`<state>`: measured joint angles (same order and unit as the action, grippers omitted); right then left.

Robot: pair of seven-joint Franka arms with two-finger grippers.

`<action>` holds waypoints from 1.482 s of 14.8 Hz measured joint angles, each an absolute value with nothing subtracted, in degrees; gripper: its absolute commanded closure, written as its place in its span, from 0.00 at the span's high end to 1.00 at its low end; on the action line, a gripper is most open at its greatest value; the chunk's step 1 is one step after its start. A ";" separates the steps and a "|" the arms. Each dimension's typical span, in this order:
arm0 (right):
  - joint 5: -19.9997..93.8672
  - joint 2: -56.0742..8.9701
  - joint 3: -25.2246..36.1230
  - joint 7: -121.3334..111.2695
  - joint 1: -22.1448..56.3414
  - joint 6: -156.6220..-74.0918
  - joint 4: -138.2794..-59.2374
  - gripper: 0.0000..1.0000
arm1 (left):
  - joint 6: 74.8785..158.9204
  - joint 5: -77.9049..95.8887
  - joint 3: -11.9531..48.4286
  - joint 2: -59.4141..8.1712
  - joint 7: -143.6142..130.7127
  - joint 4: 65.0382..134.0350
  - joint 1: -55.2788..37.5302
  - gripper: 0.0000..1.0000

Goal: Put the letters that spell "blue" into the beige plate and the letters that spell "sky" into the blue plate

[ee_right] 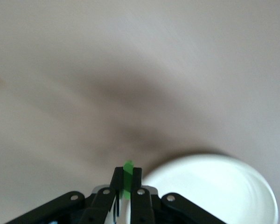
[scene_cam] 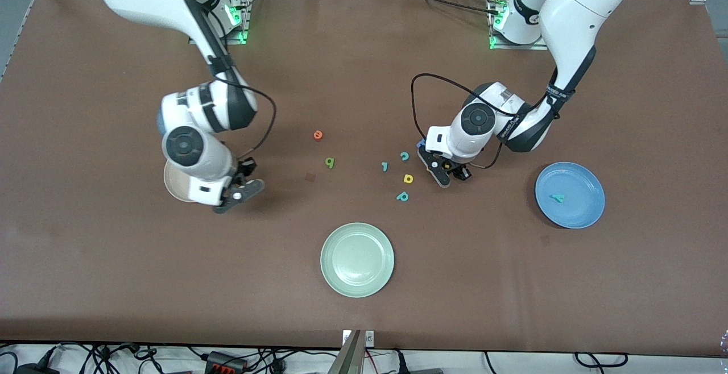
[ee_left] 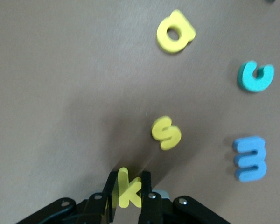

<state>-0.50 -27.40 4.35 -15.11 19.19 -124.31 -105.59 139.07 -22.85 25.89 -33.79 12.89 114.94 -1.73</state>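
My left gripper (ee_left: 129,185) is shut on the yellow k (ee_left: 127,189), just above the table beside the yellow s (ee_left: 166,133). In the front view it (scene_cam: 449,173) sits near the loose letters, toward the blue plate (scene_cam: 586,183), which holds the teal y (scene_cam: 557,198). My right gripper (ee_right: 128,179) is shut on a thin green letter (ee_right: 128,173) seen edge-on, at the rim of the beige plate (ee_right: 214,186). The right arm covers most of that plate (scene_cam: 170,186) and its gripper (scene_cam: 243,182) in the front view. The orange e (scene_cam: 318,134) and green b (scene_cam: 330,162) lie on the table between the arms.
A pale green plate (scene_cam: 357,259) stands nearer the front camera, mid-table. Near the left gripper lie a yellow a (ee_left: 175,31), a teal c (ee_left: 255,77), a blue m (ee_left: 249,157), a teal p (scene_cam: 402,196) and a small teal straight letter (scene_cam: 385,166).
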 measured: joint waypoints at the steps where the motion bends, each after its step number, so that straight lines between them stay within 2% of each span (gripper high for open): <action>1: -0.50 -25.96 4.40 -15.11 17.09 -124.92 -108.66 0.00 | 135.02 -22.97 25.90 -33.16 12.89 113.70 -1.74 0.02; 4: -0.50 -22.29 4.49 -15.12 12.15 -127.45 -116.82 0.00 | 120.52 -23.33 25.95 -30.01 15.41 107.90 -1.60 0.03; 7: -0.50 -21.41 4.49 -15.11 9.50 -129.50 -120.51 0.00 | 115.04 -23.53 25.64 -28.09 26.03 104.49 1.98 0.03; 8: -0.49 -21.58 4.47 -15.11 9.42 -130.15 -120.98 0.16 | 114.97 -23.56 25.53 -28.08 31.12 104.16 4.78 0.03; 9: -0.48 -21.91 4.31 -15.07 9.42 -130.96 -121.28 0.61 | 115.00 -23.62 25.39 -28.17 35.86 104.10 7.78 0.03; 10: -0.46 -22.45 4.11 -14.89 9.43 -131.97 -121.45 1.00 | 115.26 -24.24 25.21 -28.30 40.22 104.10 10.67 0.03; 16: -0.46 -23.06 2.95 -14.29 10.76 -134.68 -119.01 1.00 | 120.55 -35.08 24.92 -30.85 46.85 104.48 19.53 0.05; 18: -0.31 -22.06 2.62 -11.34 14.81 -134.48 -117.43 1.00 | 123.05 -35.17 24.88 -32.11 47.86 105.39 22.07 0.06; 19: -0.30 -21.86 2.43 -7.80 17.65 -134.41 -116.78 1.00 | 124.23 -35.18 24.87 -32.54 47.93 106.21 23.24 0.10; 20: -0.29 -21.98 2.28 -3.65 20.91 -134.41 -116.16 1.00 | 125.04 -35.18 24.90 -32.82 47.94 107.07 24.17 0.28; 21: -0.29 -22.31 2.19 -0.03 24.19 -134.45 -115.53 1.00 | 125.51 -35.18 24.96 -32.88 47.94 107.84 24.92 0.73; 22: -0.29 -22.84 2.13 2.59 27.33 -134.52 -114.70 1.00 | 125.74 -35.18 25.11 -32.88 47.94 108.37 25.50 1.00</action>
